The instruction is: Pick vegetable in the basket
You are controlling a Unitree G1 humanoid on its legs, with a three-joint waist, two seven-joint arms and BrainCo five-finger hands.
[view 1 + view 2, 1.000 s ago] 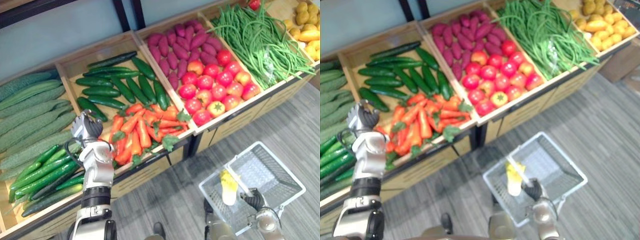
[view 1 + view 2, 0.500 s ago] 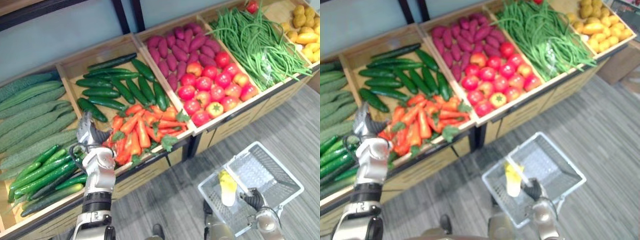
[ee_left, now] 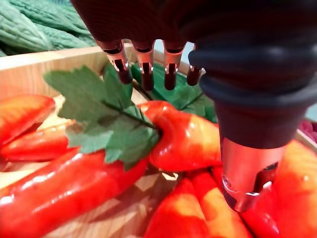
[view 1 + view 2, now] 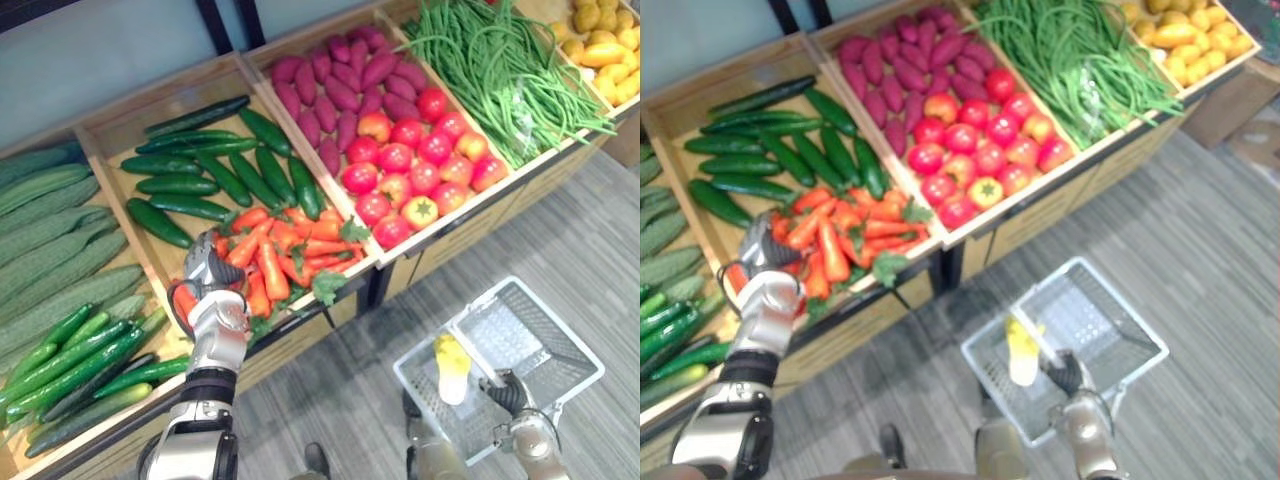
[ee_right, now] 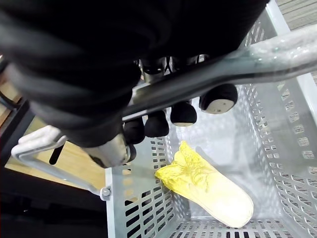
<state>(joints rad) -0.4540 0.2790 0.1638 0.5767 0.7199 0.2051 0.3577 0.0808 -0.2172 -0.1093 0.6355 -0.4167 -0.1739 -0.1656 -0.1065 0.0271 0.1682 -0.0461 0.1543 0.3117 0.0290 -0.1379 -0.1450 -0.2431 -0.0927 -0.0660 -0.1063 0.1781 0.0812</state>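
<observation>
The wooden produce stand (image 4: 470, 240) takes up most of what I see. It is split into sloped compartments that tip the produce toward me, so each kind slides forward against its front lip. The grey floor (image 4: 330, 400) below it is open, which I judge leaves a free path from stand to basket.

The light grey plastic basket (image 4: 515, 335) hangs low on my right, well apart from the stand. My right hand (image 4: 505, 392) has its fingers wrapped around the handle (image 5: 223, 67), so the basket's mouth faces up. A yellow cabbage (image 5: 208, 186) already lies inside against one wall, with bare mesh beside it.

The pile of orange-red vegetables (image 4: 290, 250) with green leaf tops fills the front half of the second compartment, below the dark cucumbers (image 4: 200, 185).

My left hand (image 4: 210, 268) is over the near left corner of that pile, close to the side divider and the front lip. That leaves little room on those two sides. Its fingers (image 3: 143, 64) are straight and spread from the thumb (image 3: 245, 173), holding nothing. They hover just above one red piece (image 3: 183, 139), and I can't tell whether they touch it.
</observation>
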